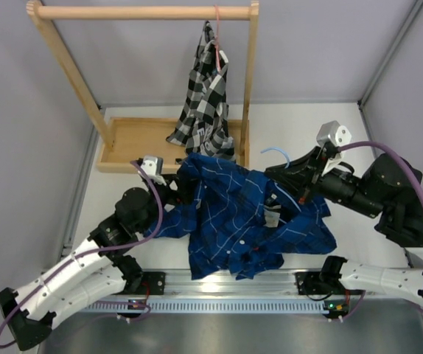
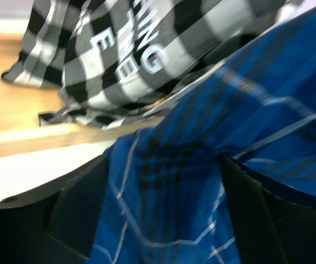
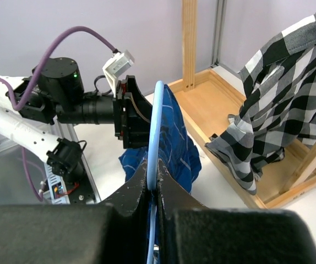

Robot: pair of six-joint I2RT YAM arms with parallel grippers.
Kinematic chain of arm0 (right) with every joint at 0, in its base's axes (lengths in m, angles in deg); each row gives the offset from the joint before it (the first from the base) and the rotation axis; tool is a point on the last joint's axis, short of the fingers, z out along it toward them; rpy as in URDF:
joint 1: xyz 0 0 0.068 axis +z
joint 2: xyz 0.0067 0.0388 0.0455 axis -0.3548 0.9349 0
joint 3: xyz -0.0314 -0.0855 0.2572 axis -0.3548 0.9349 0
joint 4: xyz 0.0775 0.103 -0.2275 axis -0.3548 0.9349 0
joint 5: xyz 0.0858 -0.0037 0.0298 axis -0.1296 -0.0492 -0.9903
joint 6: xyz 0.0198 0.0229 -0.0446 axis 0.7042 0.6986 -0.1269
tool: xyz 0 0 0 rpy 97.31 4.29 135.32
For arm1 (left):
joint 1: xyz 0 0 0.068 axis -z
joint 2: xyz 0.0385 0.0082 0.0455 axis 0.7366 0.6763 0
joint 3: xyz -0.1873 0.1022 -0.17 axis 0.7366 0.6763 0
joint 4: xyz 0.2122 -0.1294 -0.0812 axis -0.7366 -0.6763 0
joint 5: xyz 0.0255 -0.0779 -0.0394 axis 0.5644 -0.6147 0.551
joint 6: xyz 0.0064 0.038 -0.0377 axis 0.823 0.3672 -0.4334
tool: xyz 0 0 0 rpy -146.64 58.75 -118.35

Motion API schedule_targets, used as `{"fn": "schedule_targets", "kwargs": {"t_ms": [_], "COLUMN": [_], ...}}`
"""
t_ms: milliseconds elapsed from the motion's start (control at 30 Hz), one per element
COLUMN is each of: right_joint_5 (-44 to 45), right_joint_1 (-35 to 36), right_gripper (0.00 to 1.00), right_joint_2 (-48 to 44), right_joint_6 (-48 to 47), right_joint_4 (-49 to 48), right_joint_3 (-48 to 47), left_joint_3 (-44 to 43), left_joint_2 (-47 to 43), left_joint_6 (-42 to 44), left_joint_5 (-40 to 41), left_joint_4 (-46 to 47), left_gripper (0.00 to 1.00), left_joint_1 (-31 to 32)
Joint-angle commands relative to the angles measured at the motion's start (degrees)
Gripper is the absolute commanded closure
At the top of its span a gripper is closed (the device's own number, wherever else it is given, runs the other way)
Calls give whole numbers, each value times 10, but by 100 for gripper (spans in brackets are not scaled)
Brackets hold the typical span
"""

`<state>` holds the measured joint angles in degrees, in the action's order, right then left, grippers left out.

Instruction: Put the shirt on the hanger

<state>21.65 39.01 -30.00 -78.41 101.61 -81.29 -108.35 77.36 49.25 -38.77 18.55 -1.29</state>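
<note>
While the shirt (image 1: 248, 221) hangs crumpled over the table (image 1: 300, 122) between the two arms, one part of it is raised toward the left gripper (image 1: 180, 184); the rest spreads toward the near edge. In the left wrist view that gripper's (image 2: 163, 214) dark fingers (image 2: 75, 214) stand apart with blue cloth (image 2: 174, 209) filling the gap; whether they pinch it or merely straddle it, I cannot tell. The right gripper (image 3: 153, 190) is clenched on the hanger (image 3: 157, 137), whose wire rises edge-on from between the fingers; the shirt (image 3: 172, 143) hangs just behind the wire, touching it, and the left gripper (image 3: 127, 113) sits well beyond the wire. From above, the hanger's hook (image 1: 276, 151) and part of its arm show, poking out beside the right gripper (image 1: 292, 177). Behind, a checked shirt (image 1: 208, 96) hangs from a pink hanger (image 1: 217, 37) on a wooden rack (image 1: 145, 12); its hem reaches the rack's tray (image 1: 134, 144), close to the blue cloth.
</note>
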Motion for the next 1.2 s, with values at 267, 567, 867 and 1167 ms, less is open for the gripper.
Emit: {"fn": "schedule_targets", "kwargs": {"t_ms": [267, 567, 867, 1167], "right_joint_5": [19, 42, 26, -4], "right_joint_1": [6, 7, 7, 7], "right_gripper": [100, 100, 100, 100], "right_joint_2": [-10, -74, -83, -3], "right_joint_6": [-9, -3, 11, 7], "right_joint_4": [-13, 0, 0, -17], "right_joint_3": [-21, 35, 27, -24], "left_joint_3": [-31, -89, -81, -115], "left_joint_2": [49, 87, 68, -24], "left_joint_6": [14, -119, -85, -17], "left_joint_5": [50, 234, -53, -207], "left_joint_4": [83, -108, -37, -27], "left_gripper": [100, 100, 100, 100], "left_joint_1": [0, -104, -196, -197]}}
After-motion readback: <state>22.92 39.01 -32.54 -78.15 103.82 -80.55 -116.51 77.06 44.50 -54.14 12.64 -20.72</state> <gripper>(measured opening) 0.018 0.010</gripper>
